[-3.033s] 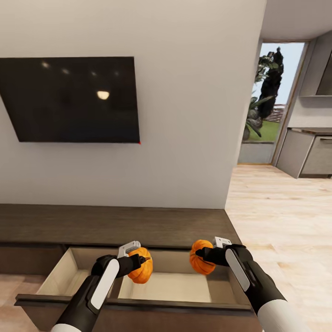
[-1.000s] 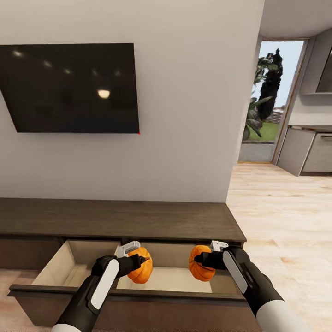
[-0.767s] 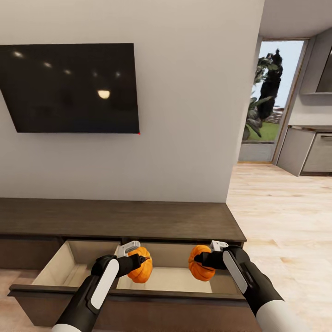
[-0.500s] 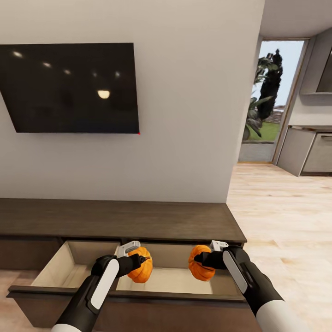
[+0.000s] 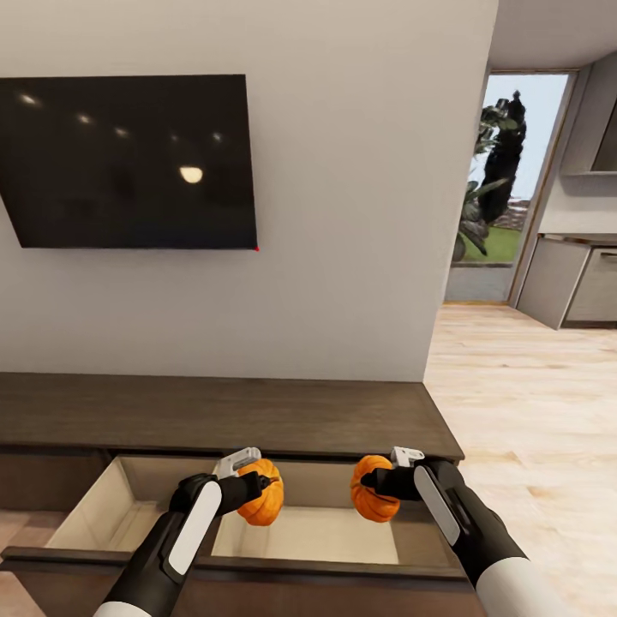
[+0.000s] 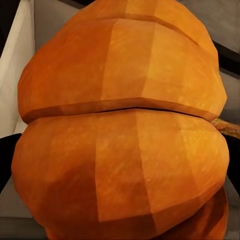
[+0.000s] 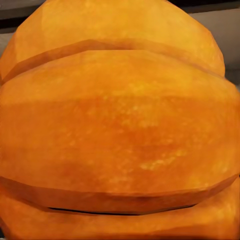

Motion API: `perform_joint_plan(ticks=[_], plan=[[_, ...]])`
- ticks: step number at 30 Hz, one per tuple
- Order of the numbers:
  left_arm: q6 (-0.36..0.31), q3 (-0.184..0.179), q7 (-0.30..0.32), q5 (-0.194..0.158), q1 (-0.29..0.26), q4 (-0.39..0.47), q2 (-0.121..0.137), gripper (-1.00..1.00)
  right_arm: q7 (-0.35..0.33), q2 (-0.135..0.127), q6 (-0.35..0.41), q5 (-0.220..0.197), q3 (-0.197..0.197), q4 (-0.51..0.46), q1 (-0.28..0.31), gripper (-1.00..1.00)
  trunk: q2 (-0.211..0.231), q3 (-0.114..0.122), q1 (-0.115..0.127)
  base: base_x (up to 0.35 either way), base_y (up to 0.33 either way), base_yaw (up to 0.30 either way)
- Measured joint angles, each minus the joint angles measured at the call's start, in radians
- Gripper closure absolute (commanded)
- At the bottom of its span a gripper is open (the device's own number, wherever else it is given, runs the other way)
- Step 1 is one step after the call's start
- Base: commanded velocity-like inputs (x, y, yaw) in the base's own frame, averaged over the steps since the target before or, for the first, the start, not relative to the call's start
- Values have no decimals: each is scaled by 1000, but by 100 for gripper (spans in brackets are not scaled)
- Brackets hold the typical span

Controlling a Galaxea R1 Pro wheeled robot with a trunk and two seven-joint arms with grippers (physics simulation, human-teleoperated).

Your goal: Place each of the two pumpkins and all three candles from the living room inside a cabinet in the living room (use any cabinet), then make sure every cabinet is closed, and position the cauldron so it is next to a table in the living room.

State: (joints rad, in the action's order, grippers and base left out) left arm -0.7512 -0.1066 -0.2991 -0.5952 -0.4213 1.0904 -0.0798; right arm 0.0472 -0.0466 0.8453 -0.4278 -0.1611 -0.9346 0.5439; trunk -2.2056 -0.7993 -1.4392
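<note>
The left gripper (image 5: 244, 488) is closed on a bright-orange ribbed pumpkin (image 5: 261, 494). The right gripper (image 5: 381, 482) grips a second orange ribbed pumpkin (image 5: 373, 490). Both pumpkins hang above the pale inside of the open drawer (image 5: 300, 531) of the long, low dark-brown wooden cabinet (image 5: 214, 416). The drawer floor lies directly below each pumpkin, so I think the coming move is a short lowering and then a release, each arm on its own side.
</note>
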Motion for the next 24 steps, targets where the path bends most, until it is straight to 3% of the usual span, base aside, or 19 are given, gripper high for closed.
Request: perform_joint_plan(ticks=[6,20,24], plan=[[0,0,0,0,0,1,0,100,-1,0,2,-5,0,0,0,100,0,0,0,6,0,0],[25,-6,-6,7,0,-3,-3,100,3,4,-2,1,-5,0,0,100,-98,-44,-54,0,0,0],[28,-8,-12,11,0,-2,-4,100,5,20,-5,2,-47,-1,0,100,-126,-56,-69,0,0,0]])
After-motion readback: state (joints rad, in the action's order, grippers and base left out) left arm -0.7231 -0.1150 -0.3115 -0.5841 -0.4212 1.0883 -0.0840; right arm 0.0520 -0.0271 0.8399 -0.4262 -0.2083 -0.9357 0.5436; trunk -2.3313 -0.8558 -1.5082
